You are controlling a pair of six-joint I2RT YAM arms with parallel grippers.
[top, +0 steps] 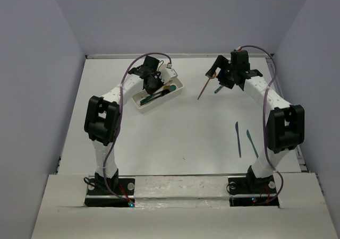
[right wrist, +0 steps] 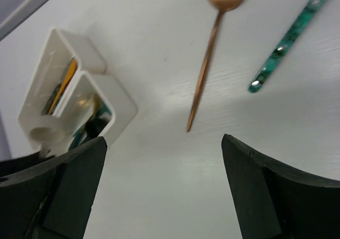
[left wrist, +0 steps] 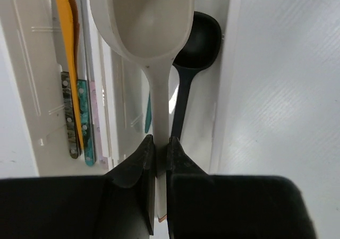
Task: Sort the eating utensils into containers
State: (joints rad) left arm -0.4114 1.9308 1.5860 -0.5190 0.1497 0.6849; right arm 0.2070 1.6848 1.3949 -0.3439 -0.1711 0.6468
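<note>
My left gripper (top: 154, 83) hangs over two white trays (top: 175, 90) at the back left. It is shut on the handle of a cream spoon (left wrist: 144, 26), held above the right-hand tray (left wrist: 226, 90). A black spoon (left wrist: 197, 40) lies in that tray. The other tray (left wrist: 32, 90) holds an orange knife (left wrist: 68, 58) and a teal-handled knife (left wrist: 83, 117). My right gripper (right wrist: 163, 141) is open and empty above the table. A copper spoon (right wrist: 204, 69) and a teal-handled knife (right wrist: 287, 40) lie just beyond it. The copper spoon also shows in the top view (top: 205, 88).
Two slim teal-blue knives (top: 238, 138) (top: 252, 143) lie on the white table near the right arm's base. The trays show at the left of the right wrist view (right wrist: 79, 85). Grey walls close in the table at the back and on both sides.
</note>
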